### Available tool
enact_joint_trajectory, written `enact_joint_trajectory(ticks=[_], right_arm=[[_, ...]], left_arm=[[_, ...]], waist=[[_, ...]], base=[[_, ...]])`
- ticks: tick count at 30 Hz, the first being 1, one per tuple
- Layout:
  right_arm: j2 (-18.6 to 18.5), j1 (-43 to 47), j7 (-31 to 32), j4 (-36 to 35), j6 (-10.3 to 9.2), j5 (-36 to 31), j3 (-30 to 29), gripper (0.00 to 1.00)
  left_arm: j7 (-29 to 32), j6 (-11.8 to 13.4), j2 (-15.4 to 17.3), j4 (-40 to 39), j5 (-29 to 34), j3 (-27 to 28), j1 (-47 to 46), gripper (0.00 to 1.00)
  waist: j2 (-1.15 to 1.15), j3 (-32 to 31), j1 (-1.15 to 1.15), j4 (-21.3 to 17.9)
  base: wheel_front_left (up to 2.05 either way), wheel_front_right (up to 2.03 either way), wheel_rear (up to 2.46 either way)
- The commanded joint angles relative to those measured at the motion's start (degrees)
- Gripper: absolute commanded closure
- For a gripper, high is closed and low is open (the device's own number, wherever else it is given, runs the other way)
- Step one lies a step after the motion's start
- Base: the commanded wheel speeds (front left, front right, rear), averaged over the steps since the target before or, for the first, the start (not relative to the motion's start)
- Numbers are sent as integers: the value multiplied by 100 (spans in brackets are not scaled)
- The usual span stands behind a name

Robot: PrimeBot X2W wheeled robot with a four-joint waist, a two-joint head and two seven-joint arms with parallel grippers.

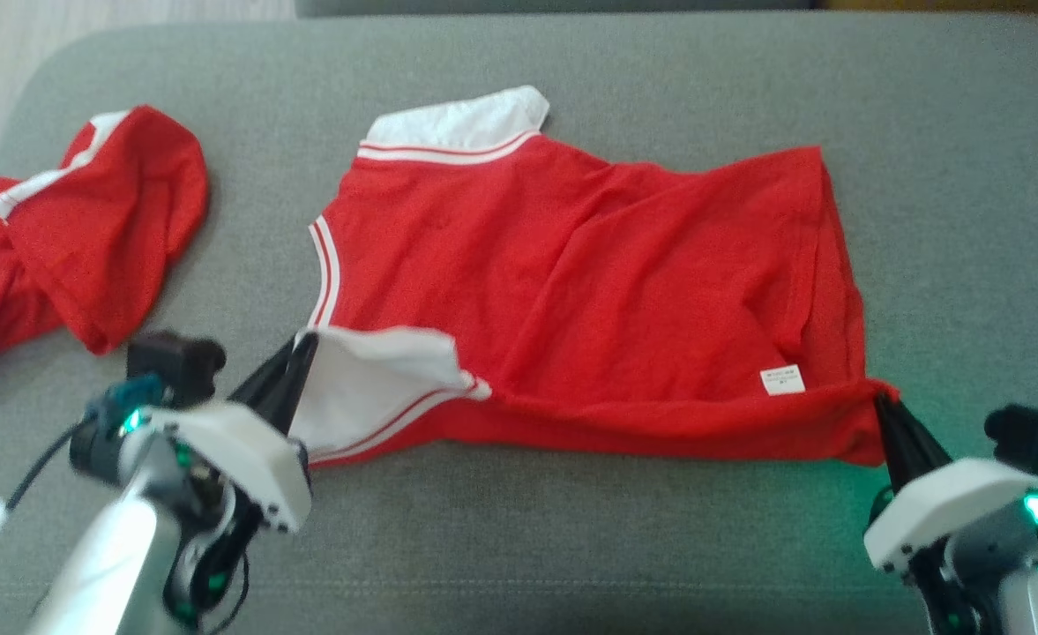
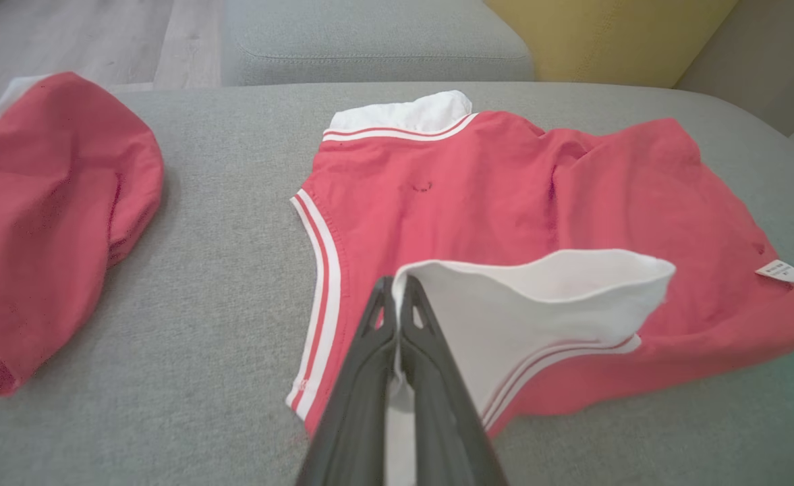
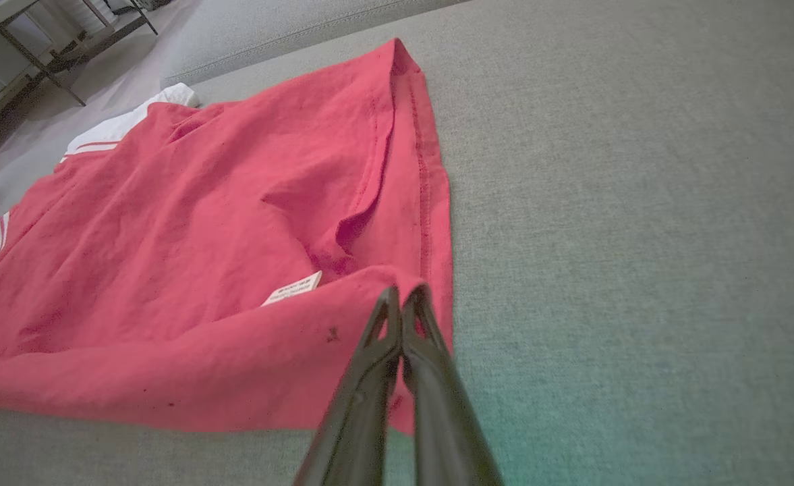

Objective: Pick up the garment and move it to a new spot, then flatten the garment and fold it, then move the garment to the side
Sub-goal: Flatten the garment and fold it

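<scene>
Red jersey garment with white sleeves and striped trim (image 1: 571,265): mostly spread on the grey upholstered sofa seat (image 1: 660,547), with its near edge lifted at two points.

Left claw (image 1: 298,353): pressed together, pinching the edge of the near white sleeve (image 1: 377,379). Right claw (image 1: 880,406): pressed together, pinching the garment's red bottom corner, just beside the small white care label (image 1: 782,380).

Risks (judgement):
- Both pinches sit at the very edge of the cloth. A sharp or uneven pull could slip it free.
- The left grip seems to take the sleeve alone, so the body may sag and the fold may run crooked.
- Creases ahead of the right claw could get folded in.

Position: the garment's body stretches between the two claws and away ahead of them.

A second, crumpled red garment (image 1: 104,229) lies to the outer side of the left claw, apart from it. A wide swing could snag it.
</scene>
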Motion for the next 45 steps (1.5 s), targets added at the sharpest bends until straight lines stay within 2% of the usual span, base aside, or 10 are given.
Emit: enact_joint_trajectory(ticks=[1,5,6,7,8,9,13,23,29,45], right_arm=[[-60,-308,-99,-103,-4,11,139,100],[-59,-605,-258,114,-4,-2,184,100],[-59,-669,-302,165,-4,-3,207,91],[-59,-727,-351,207,-4,8,258,56],[-59,-770,-398,251,-4,15,293,0],[-59,-804,-468,270,-4,21,334,0],[-63,-797,-880,215,-4,-19,417,0],[-218,-376,-1922,-514,-4,-468,659,0],[-231,-37,-1931,-788,-4,-569,595,0],[-159,356,-1779,-913,-4,-497,492,0]], left_arm=[[-88,-94,51,23,-32,192,-496,100],[-292,-297,-43,530,-33,129,-960,100],[-345,-332,-66,654,-38,115,-1039,100],[-401,-357,-86,777,-40,108,-1100,97],[-470,-370,-114,893,-55,115,-1139,59],[-553,-378,-135,991,-61,125,-1163,0],[-1031,-280,-228,1181,-61,243,-1069,0],[-2501,429,-403,755,306,661,-176,0],[-2626,715,-442,337,593,798,446,0],[-2614,740,-388,389,704,679,793,0]], waist=[[0,158,0,-4],[0,350,0,-23],[0,392,0,-27],[0,423,0,-33],[0,441,0,-40],[0,451,0,-46],[0,409,0,-47],[0,-75,0,-47],[0,-369,0,-22],[0,-564,0,-34]], base=[[0,0,0],[0,0,0],[0,0,0],[0,0,0],[0,0,0],[0,0,0],[0,0,0],[0,0,0],[0,0,0],[0,0,0]])
